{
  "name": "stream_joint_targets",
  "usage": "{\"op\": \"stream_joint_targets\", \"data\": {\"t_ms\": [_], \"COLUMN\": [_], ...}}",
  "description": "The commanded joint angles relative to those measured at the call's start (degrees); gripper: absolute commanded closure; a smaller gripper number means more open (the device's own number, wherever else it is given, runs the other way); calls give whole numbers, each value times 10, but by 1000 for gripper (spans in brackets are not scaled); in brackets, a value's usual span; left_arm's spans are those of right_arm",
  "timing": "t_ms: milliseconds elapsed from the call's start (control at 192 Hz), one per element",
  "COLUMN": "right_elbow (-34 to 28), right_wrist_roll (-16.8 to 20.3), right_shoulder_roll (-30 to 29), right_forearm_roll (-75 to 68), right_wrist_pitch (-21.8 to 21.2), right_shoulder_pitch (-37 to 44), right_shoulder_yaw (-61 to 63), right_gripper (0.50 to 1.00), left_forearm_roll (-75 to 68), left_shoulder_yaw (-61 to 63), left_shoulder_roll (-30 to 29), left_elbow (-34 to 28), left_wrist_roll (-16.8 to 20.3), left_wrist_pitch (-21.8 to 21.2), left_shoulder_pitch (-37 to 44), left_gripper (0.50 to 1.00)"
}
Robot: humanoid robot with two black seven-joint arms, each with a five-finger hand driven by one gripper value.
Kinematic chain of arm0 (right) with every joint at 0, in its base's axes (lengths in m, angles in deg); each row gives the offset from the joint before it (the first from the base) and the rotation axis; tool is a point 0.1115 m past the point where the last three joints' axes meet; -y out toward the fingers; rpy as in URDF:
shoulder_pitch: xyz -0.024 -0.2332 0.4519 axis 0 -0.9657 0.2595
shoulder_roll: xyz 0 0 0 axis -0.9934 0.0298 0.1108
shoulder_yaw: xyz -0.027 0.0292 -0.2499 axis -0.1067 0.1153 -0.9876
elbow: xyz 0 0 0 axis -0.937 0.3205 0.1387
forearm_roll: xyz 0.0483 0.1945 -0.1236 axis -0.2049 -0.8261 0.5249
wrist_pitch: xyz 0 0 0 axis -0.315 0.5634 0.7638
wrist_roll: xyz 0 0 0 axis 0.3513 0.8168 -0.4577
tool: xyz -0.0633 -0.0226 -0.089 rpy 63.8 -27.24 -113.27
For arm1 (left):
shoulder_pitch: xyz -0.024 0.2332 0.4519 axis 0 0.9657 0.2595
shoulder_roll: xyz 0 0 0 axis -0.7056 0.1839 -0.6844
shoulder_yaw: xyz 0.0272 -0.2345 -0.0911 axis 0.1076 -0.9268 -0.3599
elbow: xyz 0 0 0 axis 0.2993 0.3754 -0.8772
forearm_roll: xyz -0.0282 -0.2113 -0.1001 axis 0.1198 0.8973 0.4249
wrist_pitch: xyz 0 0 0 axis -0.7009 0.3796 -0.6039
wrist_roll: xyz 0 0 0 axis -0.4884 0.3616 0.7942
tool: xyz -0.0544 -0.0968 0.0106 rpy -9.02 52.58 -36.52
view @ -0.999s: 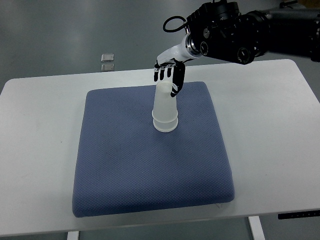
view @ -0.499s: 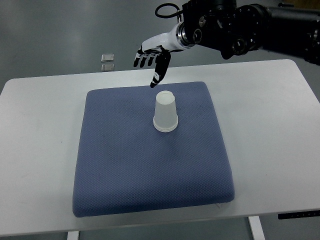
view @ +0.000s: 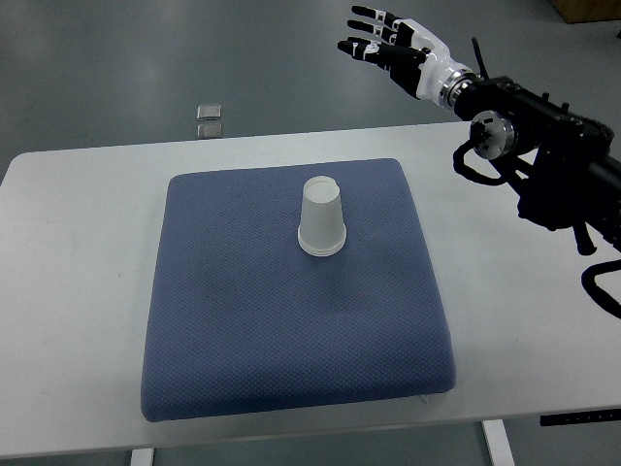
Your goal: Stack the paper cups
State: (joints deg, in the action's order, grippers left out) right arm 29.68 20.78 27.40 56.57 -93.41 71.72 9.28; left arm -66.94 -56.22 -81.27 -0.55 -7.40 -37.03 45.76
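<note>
White paper cups (view: 322, 216) stand upside down as one nested stack near the middle of the blue cushion (view: 291, 311); I cannot tell how many. My right hand (view: 383, 39) is raised high beyond the table's far edge, well up and to the right of the stack, fingers spread and holding nothing. Its black arm (view: 543, 146) comes in from the right edge. The left arm does not show.
The cushion lies on a white table (view: 68, 252). A small shiny object (view: 208, 111) lies on the grey floor beyond the table's far edge.
The right hand let go of the cup stack, lifted away, and swung up and to the right with its palm turned over. The stack stayed in place.
</note>
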Motion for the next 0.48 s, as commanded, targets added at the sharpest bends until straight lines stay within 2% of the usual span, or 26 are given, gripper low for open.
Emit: {"op": "stream_joint_targets", "data": {"t_ms": [0, 140, 270, 473], "right_elbow": [0, 0, 0, 0], "right_wrist_roll": [-3, -14, -53, -56], "right_shoulder_roll": [-8, -45, -52, -52], "right_forearm_roll": [-1, -1, -1, -1], "right_wrist_pitch": [0, -1, -5, -10], "right_shoulder_pitch": [-54, -104, -129, -149], "right_shoulder_yaw": [97, 156, 160, 161], "right_gripper": [593, 589, 587, 587], "left_forearm_roll": [0, 0, 0, 0], "left_shoulder_yaw": [0, 0, 0, 0], "left_shoulder_roll": [0, 0, 0, 0], "left_elbow": [0, 1, 1, 1], "left_wrist_roll": [0, 0, 0, 0], "left_wrist_pitch": [0, 0, 0, 0], "left_shoulder_pitch": [0, 0, 0, 1], "left_gripper": [500, 500, 500, 500]}}
